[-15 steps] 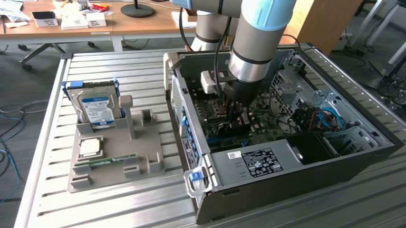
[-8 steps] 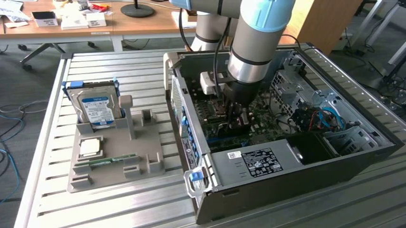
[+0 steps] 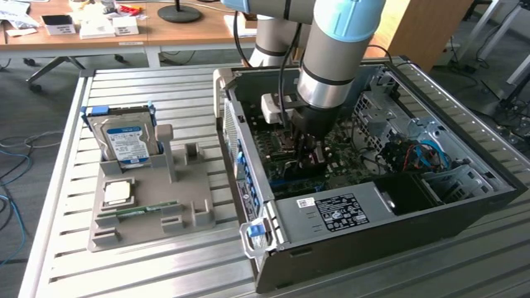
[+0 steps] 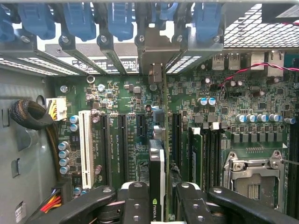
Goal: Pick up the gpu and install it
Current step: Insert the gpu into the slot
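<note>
1. The gpu (image 4: 158, 172) stands edge-on at lower centre of the wrist view, clamped between the gripper (image 4: 160, 200) fingers above the motherboard (image 4: 121, 98).
2. Step in hand: installing; the card seems lined up over an expansion slot (image 4: 122, 140).
3. Seating likely calls for straight pressure.
4. The arm (image 3: 331, 68) reaches steeply down into the open computer case (image 3: 463, 205), centre frame.

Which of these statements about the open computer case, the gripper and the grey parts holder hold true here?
1. The black gripper grips the thin green gpu card edge-on above the green motherboard. True.
2. The gripper hangs outside the open computer case. False: it is inside.
3. The silver hard drive with blue-white label stands in the grey parts holder. True.
4. The processor socket carries a cooler. False: it is bare.
</note>
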`<move>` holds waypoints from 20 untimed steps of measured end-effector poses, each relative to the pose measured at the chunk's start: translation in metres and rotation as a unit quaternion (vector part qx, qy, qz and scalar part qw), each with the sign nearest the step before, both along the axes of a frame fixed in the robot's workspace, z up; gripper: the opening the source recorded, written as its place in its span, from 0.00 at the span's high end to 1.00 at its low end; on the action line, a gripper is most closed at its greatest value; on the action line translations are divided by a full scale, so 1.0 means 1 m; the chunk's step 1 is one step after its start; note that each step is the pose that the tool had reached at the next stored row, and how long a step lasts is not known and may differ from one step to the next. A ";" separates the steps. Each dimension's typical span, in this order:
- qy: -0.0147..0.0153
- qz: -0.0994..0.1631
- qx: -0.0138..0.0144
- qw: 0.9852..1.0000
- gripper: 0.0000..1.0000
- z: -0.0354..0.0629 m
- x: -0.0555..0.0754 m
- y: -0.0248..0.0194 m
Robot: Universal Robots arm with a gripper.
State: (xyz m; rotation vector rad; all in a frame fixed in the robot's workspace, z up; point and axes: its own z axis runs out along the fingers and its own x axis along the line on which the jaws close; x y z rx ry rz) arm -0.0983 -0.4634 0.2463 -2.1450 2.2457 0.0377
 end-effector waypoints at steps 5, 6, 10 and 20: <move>0.000 0.000 0.000 1.000 0.61 0.0000 0.000 0.0000; 0.000 0.000 0.000 1.000 0.55 0.0000 0.000 0.0000; 0.000 0.000 0.000 1.000 0.37 0.0000 0.000 0.0000; 0.000 0.000 0.000 1.000 0.31 0.0113 0.000 0.0000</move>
